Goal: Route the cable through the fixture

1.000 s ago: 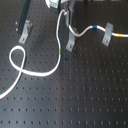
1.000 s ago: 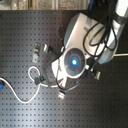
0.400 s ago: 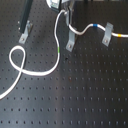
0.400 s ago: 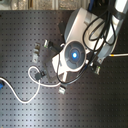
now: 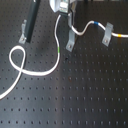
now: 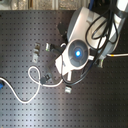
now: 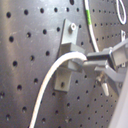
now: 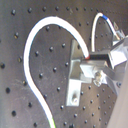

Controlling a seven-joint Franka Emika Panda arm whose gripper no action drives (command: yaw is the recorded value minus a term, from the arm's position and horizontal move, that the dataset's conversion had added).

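Note:
The white cable (image 5: 50,72) loops on the black perforated board at the first exterior view's left. It rises past a green band (image 5: 59,50) to my gripper (image 5: 64,9) at the top edge. From there it runs past the middle metal clip (image 5: 71,41) and through the right clip (image 5: 106,34) to a yellow band (image 5: 120,36). In the first wrist view my gripper (image 7: 86,61) is shut on the cable (image 7: 50,80) right at a clip (image 7: 67,55). The second wrist view shows the same grip (image 8: 90,58), the cable arch (image 8: 35,40) and a green band (image 8: 105,17).
A third clip (image 5: 23,34) stands at the first exterior view's left beside a black post (image 5: 32,20). In the second exterior view the arm (image 6: 77,50) covers the board's middle, with small clips (image 6: 47,77) and the cable loop (image 6: 34,75) to its left.
The arm has shifted a little toward the top of the second exterior view with the cable still held. The cable's loop on the board looks unchanged.

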